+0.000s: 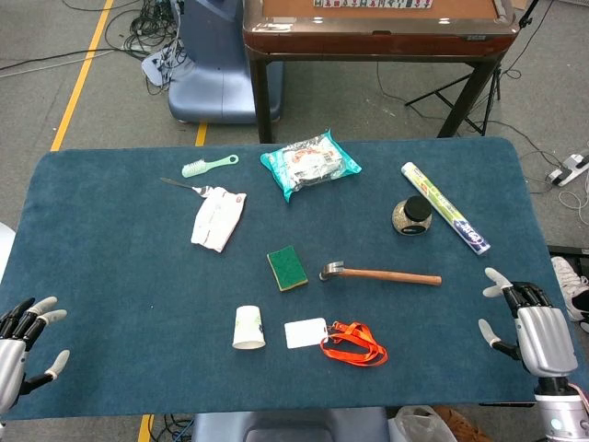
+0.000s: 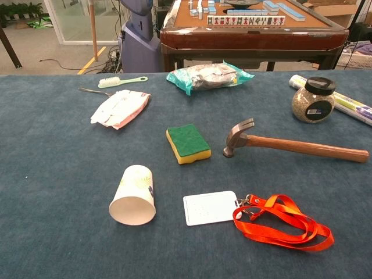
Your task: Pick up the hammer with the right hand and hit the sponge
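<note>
hammer (image 1: 380,273) lies just right of sponge (image 1: 287,268), both hands empty.

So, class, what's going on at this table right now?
Nothing is being handled yet. The hammer lies flat on the blue table, its head just right of the green sponge, not touching it. The right hand hovers open at the table's right edge, beyond the handle's end. The left hand waits open at the left edge.
</note>
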Available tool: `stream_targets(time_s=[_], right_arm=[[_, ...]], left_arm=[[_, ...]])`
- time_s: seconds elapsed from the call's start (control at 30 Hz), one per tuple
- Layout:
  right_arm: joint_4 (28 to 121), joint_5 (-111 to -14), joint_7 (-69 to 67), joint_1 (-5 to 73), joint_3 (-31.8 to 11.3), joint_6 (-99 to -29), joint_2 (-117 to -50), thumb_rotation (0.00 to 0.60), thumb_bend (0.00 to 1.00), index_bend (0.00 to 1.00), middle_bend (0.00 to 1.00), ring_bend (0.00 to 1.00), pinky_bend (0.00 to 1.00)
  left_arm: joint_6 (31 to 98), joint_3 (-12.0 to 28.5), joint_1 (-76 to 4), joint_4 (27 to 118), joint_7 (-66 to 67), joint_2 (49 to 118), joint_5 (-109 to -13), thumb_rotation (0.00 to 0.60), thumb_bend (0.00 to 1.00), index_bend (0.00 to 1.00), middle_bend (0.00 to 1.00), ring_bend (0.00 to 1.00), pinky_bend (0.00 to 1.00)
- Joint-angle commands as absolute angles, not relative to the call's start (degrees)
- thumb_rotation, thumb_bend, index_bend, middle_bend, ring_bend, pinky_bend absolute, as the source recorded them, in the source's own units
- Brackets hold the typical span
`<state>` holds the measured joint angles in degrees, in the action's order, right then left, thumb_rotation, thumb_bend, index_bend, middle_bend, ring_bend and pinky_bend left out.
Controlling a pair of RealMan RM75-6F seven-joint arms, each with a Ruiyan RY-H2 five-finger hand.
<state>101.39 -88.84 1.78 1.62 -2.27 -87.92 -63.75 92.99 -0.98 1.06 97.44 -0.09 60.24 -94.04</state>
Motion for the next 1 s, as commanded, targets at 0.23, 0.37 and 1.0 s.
stream_targets(time_s=[0.23,0.37,1.0], right_arm=[[101.21,-88.77,1.73,1.75,-2.45,-87.78,-63.83,0.600,0.30,0.18,0.39,0.25,0.22],[101.26,-88.73,1.88,1.92,-2.51,-87.48,-63.74,0.600,0.30,0.18,0.39,0.25,0.22],[104.29,-80.93,12.46,13.04,-7.37,-72.02,-64.24,0.600,0.30,0.29,0.38,0.24,0.22]], left_arm=[[93.28,-0.99,1.23,97.48,-0.20,60.22,-94.06,0.600,0.25,0.27,0.17,0.08,0.13],[93.22,-1.03,1.20,97.49,-0.14,60.24,-94.13,0.600,0.25,0.28,0.17,0.08,0.13],[93.09,-1.05,1.13,97.52,-0.04,60.26,-94.21,0.600,0.25,0.28,0.17,0.08,0.13]])
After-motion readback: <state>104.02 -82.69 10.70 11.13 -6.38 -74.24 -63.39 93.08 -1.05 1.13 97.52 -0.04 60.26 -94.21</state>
